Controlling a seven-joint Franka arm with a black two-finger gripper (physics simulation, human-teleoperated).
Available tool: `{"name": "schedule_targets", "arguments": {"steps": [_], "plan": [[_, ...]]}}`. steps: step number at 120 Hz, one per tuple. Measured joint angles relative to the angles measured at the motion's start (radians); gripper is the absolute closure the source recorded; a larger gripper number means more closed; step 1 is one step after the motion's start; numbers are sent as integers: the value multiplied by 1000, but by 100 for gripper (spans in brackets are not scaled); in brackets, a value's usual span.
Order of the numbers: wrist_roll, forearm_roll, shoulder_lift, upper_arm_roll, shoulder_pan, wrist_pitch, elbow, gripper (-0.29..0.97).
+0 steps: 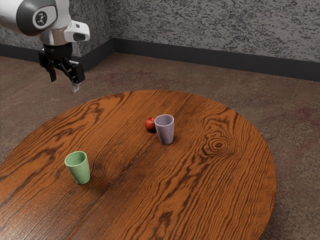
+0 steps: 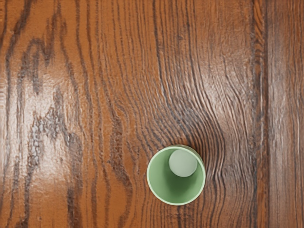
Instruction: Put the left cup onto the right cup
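A green cup (image 1: 78,167) stands upright on the round wooden table (image 1: 200,190), toward the exterior view's left. A lilac cup (image 1: 164,129) stands upright near the table's middle, to the right of the green one. My gripper (image 1: 63,82) hangs high above the table's far left edge, well above and behind the green cup, open with nothing between its fingers. In the wrist view I look straight down into the green cup (image 2: 175,175), which sits on the wood grain far below the hand.
A small red apple (image 1: 150,124) lies just left of the lilac cup, touching or nearly touching it. The table's edge curves round on the right and far sides. Brown floor and a grey wall lie beyond.
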Motion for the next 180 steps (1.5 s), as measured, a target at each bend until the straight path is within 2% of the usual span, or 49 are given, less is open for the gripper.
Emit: {"name": "schedule_targets", "arguments": {"steps": [32,47,107,140,180], "plan": [[-8,-2,-10,-57,-1,5,-45,0],[-12,-4,-21,-64,0,28,-143,0],[-177,-123,1,-66,74,361,-510,0],[-259,-153,99,-64,87,503,-533,0],[-318,-153,169,-64,115,571,-533,0]]}}
